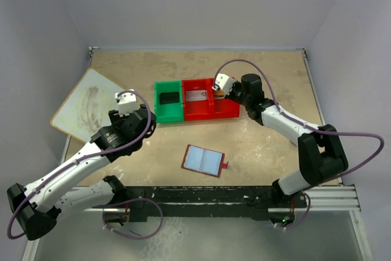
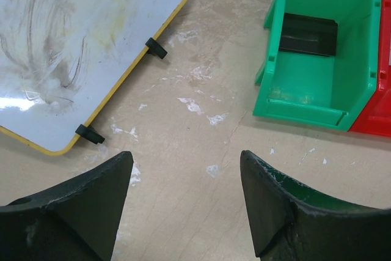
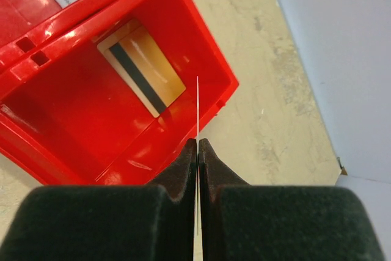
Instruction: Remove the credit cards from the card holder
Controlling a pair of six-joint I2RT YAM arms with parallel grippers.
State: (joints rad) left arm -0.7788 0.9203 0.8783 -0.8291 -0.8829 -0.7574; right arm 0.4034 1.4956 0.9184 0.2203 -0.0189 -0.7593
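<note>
Tabletop (image 1: 256,145) — three bins (image 1: 170,113), each holding one credit card (image 1: 167,98) — one card holder (image 1: 203,160).

Bare table (image 2: 201,84) is lying open under the spread left gripper (image 2: 184,166), between the whiteboard (image 2: 79,41) and the green bin (image 2: 299,111). The right gripper (image 3: 198,151), pinching a thin card (image 3: 198,108) edge-on, is hanging over the end red bin (image 3: 67,114), crowding its opening. The card holder (image 1: 203,161) is lying on its own, with bare table all round.
</note>
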